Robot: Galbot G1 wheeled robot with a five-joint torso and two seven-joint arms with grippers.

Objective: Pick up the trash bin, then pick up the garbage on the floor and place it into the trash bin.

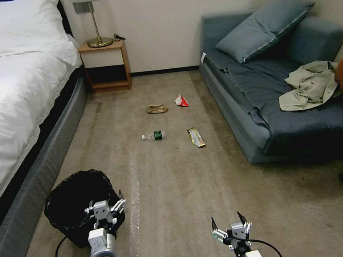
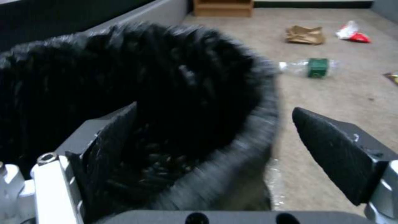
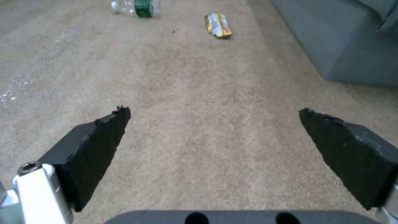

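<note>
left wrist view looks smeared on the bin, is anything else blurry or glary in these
Left wrist view: the trash bin rim is motion-smeared, with the open left gripper straddling it; the bottle beyond is soft. Right wrist view: fairly clear, the gold snack wrapper slightly soft. Head view: white bed nearly blown out, edges bowed.

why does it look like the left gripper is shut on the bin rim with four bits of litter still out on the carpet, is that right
Not quite: the left gripper is open, straddling the trash bin rim, as the left wrist view shows. The four pieces of garbage do lie on the carpet.
</note>
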